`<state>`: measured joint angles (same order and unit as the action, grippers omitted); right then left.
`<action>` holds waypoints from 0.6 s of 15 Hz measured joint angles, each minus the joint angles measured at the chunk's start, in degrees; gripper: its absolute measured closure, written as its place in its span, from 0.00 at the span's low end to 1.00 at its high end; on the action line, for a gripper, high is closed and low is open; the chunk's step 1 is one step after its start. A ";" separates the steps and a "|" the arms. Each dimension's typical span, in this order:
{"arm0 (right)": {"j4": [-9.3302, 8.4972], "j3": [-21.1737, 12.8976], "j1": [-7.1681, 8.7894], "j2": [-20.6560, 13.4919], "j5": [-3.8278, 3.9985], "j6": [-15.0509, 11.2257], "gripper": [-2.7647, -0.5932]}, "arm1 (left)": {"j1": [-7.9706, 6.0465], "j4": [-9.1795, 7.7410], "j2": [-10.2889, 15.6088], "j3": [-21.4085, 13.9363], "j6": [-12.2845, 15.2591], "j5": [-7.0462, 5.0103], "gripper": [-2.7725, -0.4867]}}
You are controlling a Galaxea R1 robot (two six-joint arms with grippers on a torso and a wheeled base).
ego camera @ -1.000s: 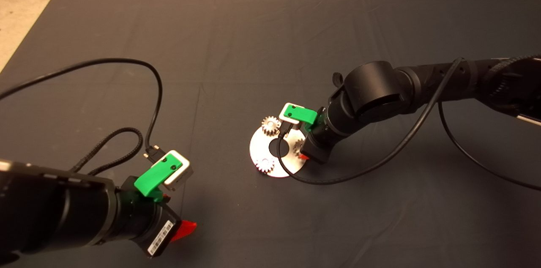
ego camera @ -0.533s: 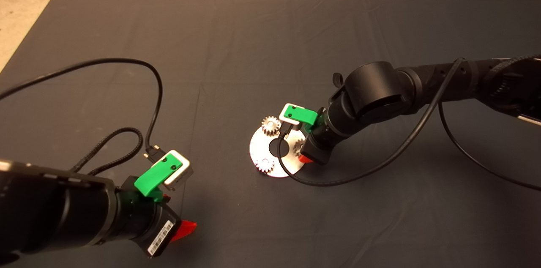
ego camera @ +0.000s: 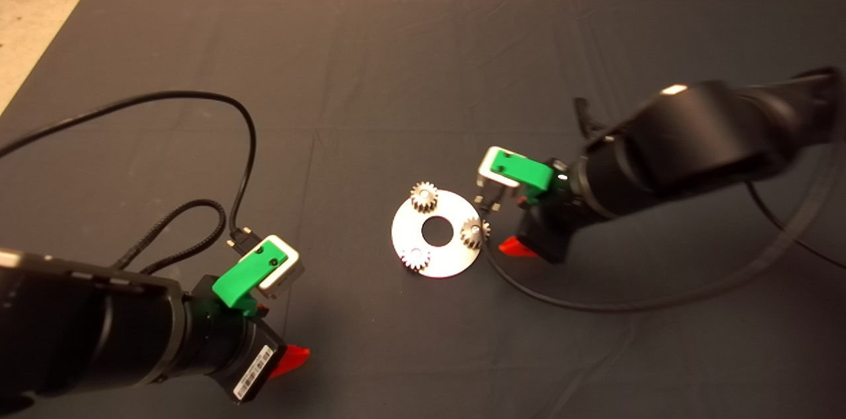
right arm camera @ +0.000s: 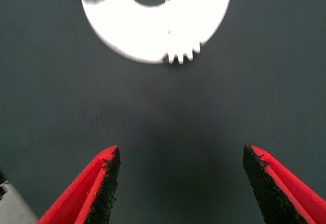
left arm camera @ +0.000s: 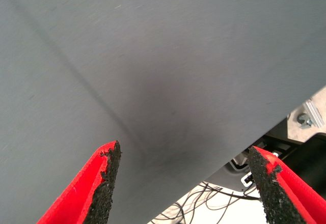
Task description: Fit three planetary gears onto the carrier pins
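A flat round silver plate (ego camera: 444,257) with a central hole lies mid-mat. Three small metal gears sit on it near the rim: one at the back (ego camera: 423,196), one at the right (ego camera: 474,231), one at the front left (ego camera: 415,258). The carrier pins are hidden under the gears. My right gripper (ego camera: 514,246) is open and empty, just right of the plate, above the mat. In the right wrist view the plate (right arm camera: 153,35) shows with a gear's teeth (right arm camera: 181,55) at its rim. My left gripper (ego camera: 291,359) is open and empty at the lower left.
Black cables loop over the mat at the left (ego camera: 244,141) and beside the plate at the right (ego camera: 562,300). The mat's edge and metal frame parts (left arm camera: 305,119) show in the left wrist view.
My right gripper has let go of the right-hand gear and drawn back to the right, off the plate. The gear stays on the plate. The left arm has not moved.
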<state>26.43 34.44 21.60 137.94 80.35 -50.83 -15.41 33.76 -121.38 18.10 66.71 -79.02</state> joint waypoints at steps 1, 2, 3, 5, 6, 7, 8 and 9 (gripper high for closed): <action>-0.24 -4.08 0.11 -6.59 0.13 -3.63 0.46 | -0.02 0.00 -0.97 0.00 0.02 -0.02 0.46; -0.39 -6.42 0.53 -12.04 0.33 -6.55 0.46 | -0.02 0.00 -2.39 0.00 0.02 -0.15 0.46; -0.46 -8.21 1.08 -16.74 0.32 -9.05 0.46 | 0.00 0.00 -4.09 0.00 0.02 -0.15 0.46; -0.52 -11.30 0.34 -23.90 -0.43 -11.94 0.46 | 0.00 0.00 -6.56 0.00 0.39 0.13 0.46; -0.55 -12.27 -1.52 -26.58 -1.19 -12.10 0.46 | 0.00 0.00 -6.48 0.00 1.85 0.11 0.46; -0.68 -12.85 -4.15 -29.70 -1.84 -12.00 0.46 | 0.01 -0.02 -6.37 0.00 2.76 0.05 0.46; -0.83 -13.23 -6.26 -33.52 -2.58 -10.41 0.46 | 0.01 -0.02 -6.40 0.00 3.10 0.07 0.46; -0.92 -13.39 -7.08 -37.47 -3.97 -9.04 0.46 | 0.01 -0.02 -6.37 0.00 3.17 0.11 0.46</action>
<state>25.51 21.05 14.52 100.47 76.38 -59.87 -15.40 33.73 -127.76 18.10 69.88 -78.91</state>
